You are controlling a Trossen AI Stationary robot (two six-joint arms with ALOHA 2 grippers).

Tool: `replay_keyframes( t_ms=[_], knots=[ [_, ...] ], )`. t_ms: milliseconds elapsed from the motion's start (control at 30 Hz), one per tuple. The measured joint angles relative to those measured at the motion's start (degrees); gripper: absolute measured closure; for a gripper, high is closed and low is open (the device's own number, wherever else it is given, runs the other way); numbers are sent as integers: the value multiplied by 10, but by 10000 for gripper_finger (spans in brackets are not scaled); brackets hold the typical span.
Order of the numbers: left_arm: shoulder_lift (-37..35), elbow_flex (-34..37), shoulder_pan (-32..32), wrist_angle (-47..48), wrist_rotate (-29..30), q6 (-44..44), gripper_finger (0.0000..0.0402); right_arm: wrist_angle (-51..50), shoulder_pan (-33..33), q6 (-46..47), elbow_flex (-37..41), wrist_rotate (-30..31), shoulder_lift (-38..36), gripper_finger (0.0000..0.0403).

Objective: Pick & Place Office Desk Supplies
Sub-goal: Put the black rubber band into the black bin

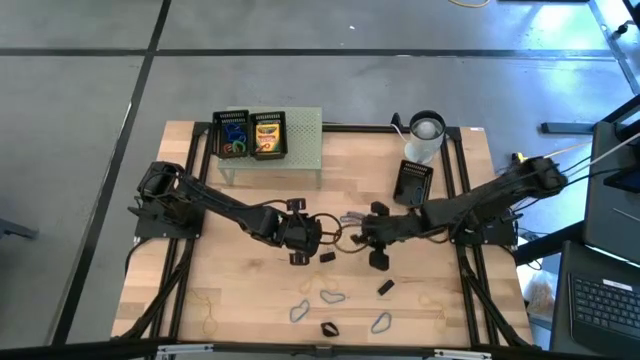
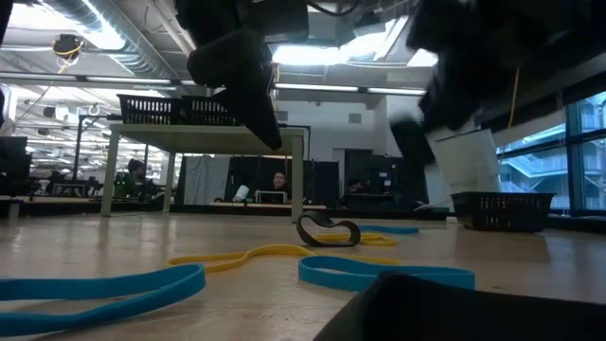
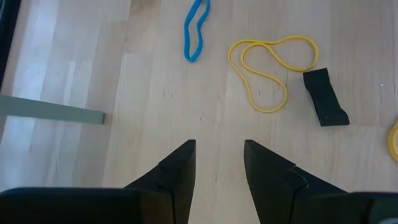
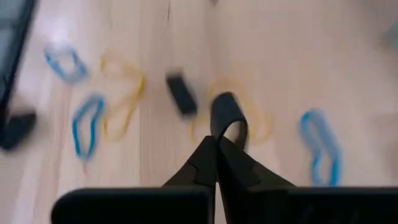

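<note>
The right gripper (image 4: pixel 216 144) has its 2 fingers pinched together on a black loop (image 4: pixel 227 115) over mid-table. The left gripper (image 3: pixel 219 163), fingers apart and empty, hangs above bare wood near a yellow rubber band (image 3: pixel 271 70), blue loop (image 3: pixel 196 29) and black clip (image 3: pixel 324 97).

The middle of the table (image 1: pixel 250 270) is crowded by both arms, whose grippers nearly meet there. The near edge is littered with blue loops (image 1: pixel 332 297), black clips (image 1: pixel 386 287) and rubber bands (image 1: pixel 210 322). The far left is blocked by the green stand (image 1: pixel 300 150), while bare wood, apparently passable, is left beside it.
</note>
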State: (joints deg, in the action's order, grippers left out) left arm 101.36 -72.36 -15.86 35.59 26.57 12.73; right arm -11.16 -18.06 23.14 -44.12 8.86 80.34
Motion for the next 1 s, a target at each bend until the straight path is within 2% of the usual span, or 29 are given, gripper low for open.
replay_keyframes(
  t_ms=[200, 300, 500, 633, 800, 1000],
  knots=[
    [0, 0, 0, -1, 18, -14, 272, 30, 0, -1, 0, 98, -103, 400],
    [0, 0, 0, -3, 40, -15, 272, 61, 0, -27, 0, 123, -138, 400],
    [0, 0, 0, -16, 88, -15, 272, 155, -1, -100, -1, 120, -178, 401],
    [0, 0, 0, -17, 102, -15, 272, 178, -1, -122, -1, 102, -184, 401],
    [0, 0, 0, -30, 101, -15, 272, 142, 0, -103, -1, 125, -184, 401],
    [0, 0, 0, -45, 99, -15, 272, -25, 22, -17, -1, 175, -196, 401]
  ],
)
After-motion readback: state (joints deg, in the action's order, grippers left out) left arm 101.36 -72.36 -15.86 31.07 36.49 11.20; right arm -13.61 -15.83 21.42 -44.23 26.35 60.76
